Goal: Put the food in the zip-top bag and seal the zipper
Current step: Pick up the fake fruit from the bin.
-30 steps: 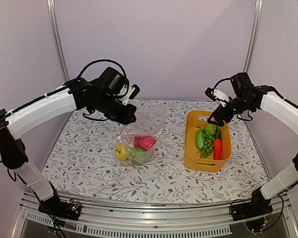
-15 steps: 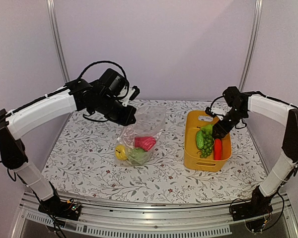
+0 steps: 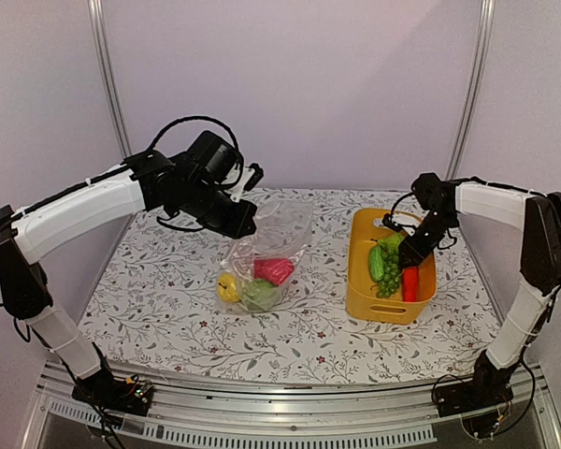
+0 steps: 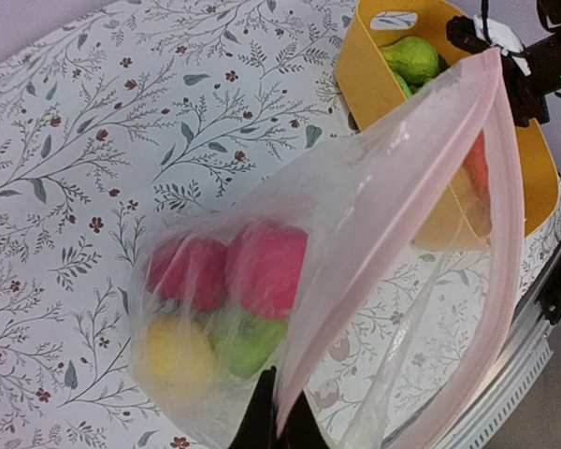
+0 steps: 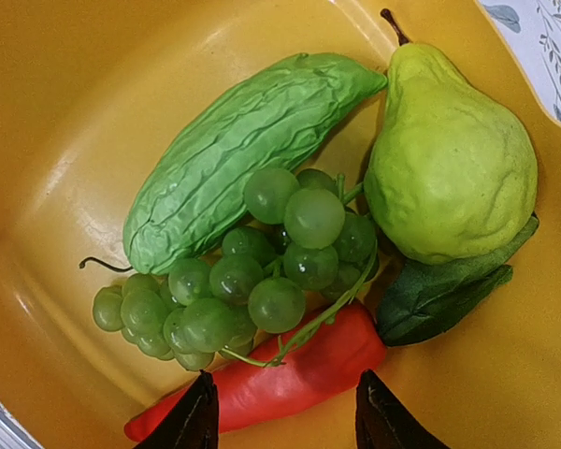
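Note:
The clear zip-top bag (image 3: 266, 253) stands open on the table with yellow, green and red round pieces inside (image 4: 229, 309). My left gripper (image 4: 279, 423) is shut on the bag's mouth edge, by the pinkish zipper strip (image 4: 421, 206), and holds it up. My right gripper (image 5: 285, 412) is open inside the yellow basket (image 3: 360, 281), its fingers either side of the red chili pepper (image 5: 280, 374). The grape bunch (image 5: 252, 271), wrinkled green cucumber (image 5: 234, 140) and green pear (image 5: 449, 159) lie beside it.
The basket (image 5: 56, 112) stands right of the bag on the floral tablecloth (image 3: 168, 309). Metal frame posts (image 3: 107, 84) rise at the back corners. A dark green leaf (image 5: 439, 295) lies under the pear.
My right gripper has come down from above the basket's back edge into the basket, over the chili pepper. The left gripper still holds the bag's mouth.

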{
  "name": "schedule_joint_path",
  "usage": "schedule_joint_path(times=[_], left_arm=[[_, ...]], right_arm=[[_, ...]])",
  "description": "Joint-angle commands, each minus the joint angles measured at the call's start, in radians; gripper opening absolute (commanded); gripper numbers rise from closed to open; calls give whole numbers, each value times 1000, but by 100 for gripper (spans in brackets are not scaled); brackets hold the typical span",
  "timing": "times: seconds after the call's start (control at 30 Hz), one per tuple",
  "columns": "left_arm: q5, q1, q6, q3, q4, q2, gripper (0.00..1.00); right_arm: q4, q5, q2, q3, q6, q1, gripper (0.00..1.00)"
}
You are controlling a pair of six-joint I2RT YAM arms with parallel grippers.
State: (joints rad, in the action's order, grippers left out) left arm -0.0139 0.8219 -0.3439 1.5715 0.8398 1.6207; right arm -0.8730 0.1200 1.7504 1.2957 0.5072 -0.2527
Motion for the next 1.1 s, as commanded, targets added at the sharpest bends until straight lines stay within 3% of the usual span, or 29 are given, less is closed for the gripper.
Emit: schedule_joint_path(times=[0.0,0.37,0.63,0.8,1.07], left_arm=[[0,-13,8,-10,-11,-16,0],[2,-13,4,-26,-13,-18,0],[4,-12,2,-37,-15,-27,0],[5,-13,-4,-59,-24,-41,0],[6,-13,-4,-61,-31,-35,0]], right_arm=[[-8,-8,38,17,-17,2,45],[-14,-18,81,29,-37,-3,39],[1,-69,110,43,-70,-18,27],[-10,-66,102,67,-86,-20,13],[-83,-3,10,212,-90,-28,0]])
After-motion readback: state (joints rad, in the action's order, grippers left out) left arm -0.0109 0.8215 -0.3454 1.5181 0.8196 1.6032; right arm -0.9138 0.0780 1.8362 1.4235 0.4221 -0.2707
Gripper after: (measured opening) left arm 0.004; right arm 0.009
